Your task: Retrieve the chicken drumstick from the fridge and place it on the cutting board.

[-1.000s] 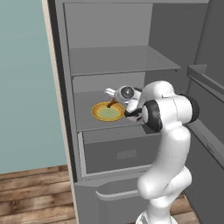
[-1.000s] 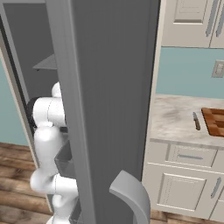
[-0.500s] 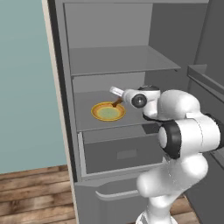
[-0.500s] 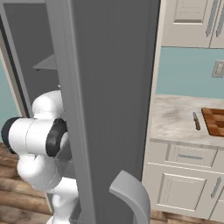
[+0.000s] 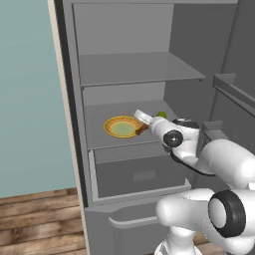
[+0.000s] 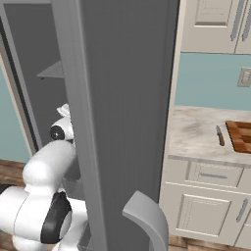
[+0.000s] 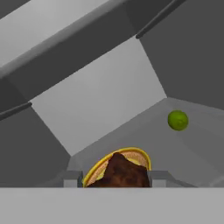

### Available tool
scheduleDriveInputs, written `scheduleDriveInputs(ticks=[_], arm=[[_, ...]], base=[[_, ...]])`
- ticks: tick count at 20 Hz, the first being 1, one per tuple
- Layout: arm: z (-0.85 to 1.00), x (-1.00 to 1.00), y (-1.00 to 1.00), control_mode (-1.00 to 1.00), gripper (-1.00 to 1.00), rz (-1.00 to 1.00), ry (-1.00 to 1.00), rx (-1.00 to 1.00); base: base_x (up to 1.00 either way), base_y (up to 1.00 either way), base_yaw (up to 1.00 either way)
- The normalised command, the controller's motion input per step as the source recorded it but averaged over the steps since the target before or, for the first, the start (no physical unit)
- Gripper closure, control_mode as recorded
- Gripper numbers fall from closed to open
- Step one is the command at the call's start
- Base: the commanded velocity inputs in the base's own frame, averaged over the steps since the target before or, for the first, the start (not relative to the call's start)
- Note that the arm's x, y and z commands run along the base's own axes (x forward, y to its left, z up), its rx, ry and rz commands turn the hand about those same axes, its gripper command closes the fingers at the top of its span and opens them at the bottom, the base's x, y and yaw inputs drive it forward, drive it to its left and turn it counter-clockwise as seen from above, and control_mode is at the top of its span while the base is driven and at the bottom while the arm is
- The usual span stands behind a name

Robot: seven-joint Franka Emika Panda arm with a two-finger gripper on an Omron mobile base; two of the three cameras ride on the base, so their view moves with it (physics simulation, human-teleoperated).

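Chicken drumstick [image 7: 121, 173] clamped between gripper [image 5: 143, 119] fingers, lifted off yellow-rimmed plate [image 5: 119, 128], which is left on fridge [image 5: 129, 69] middle shelf, mid-front. Green lime [image 7: 178, 120] left at shelf's back right. Grip likely kept for carry-out. Arm bent, wrist reached into fridge over drawer edge. Cutting board [image 6: 240, 137] seen on counter's right edge, knife [image 6: 220, 136] beside it.

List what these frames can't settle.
- Cutting board: cut off by the right base view's right edge.
- Chicken drumstick: lower end hidden by the hand view's bottom band; its bone can't be seen.
- Fridge shelves: the door blocks them in the right base view.
- Knife: too small for detail.
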Motion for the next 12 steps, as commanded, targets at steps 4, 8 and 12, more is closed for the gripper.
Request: scheduleDriveInputs(ticks=[4,8,12], arm=[[1.0,-1.0,0.08,-1.0,1.0,-0.17,0.35,0.08],[1.0,-1.0,0.04,-1.0,1.0,-0.22,0.42,0.11],[1.0,-0.95,0.01,-1.0,1.0,-0.29,0.41,0.11]], base=[[0.0,0.0,0.0],[0.0,0.0,0.0],[0.0,0.0,0.0]])
